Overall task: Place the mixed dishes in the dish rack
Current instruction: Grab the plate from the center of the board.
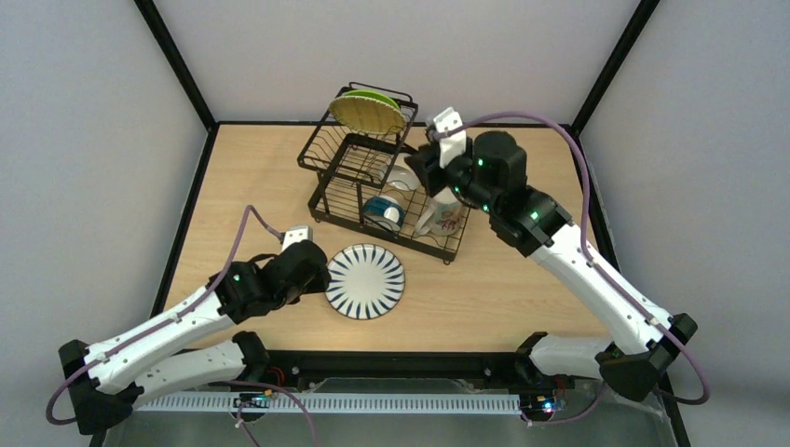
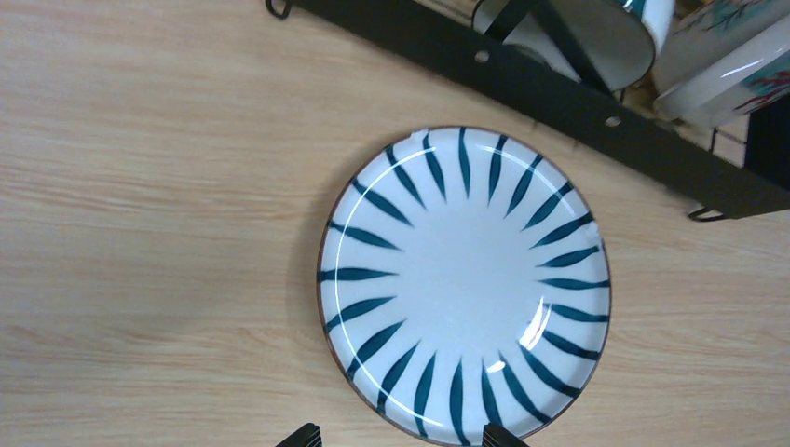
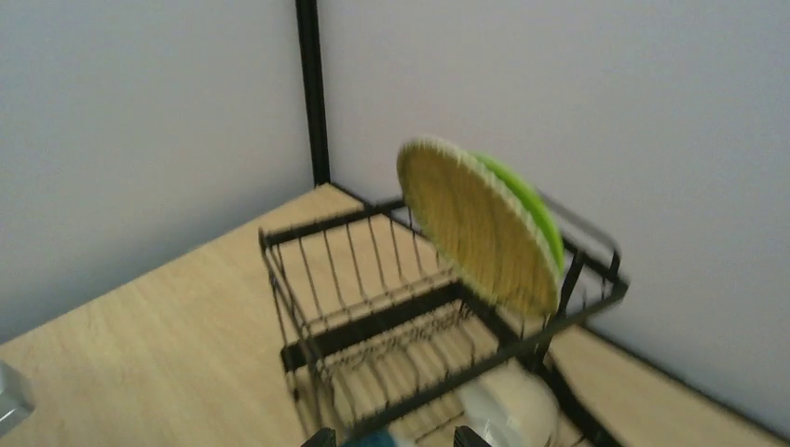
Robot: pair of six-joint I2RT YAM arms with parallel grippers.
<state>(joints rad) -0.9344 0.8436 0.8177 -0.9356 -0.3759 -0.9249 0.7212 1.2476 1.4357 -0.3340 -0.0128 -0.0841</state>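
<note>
A white plate with dark blue stripes (image 1: 365, 280) (image 2: 466, 279) lies flat on the table in front of the dish rack (image 1: 328, 200). My left gripper (image 1: 315, 272) (image 2: 401, 438) is open at the plate's left edge, its fingertips well above the rim. A yellowish plate and a green plate behind it stand on edge in the rack's raised tier. The lower tray holds a blue-outside bowl (image 1: 384, 212), a cream mug (image 1: 440, 216) and a white bowl (image 1: 402, 177) (image 3: 512, 410). My right gripper (image 1: 416, 166) (image 3: 396, 440) hovers open over the rack's right side, holding nothing.
Black frame posts and grey walls enclose the table (image 1: 251, 186). The rack's black front rail (image 2: 559, 102) runs just beyond the striped plate. The right wrist view is motion-blurred.
</note>
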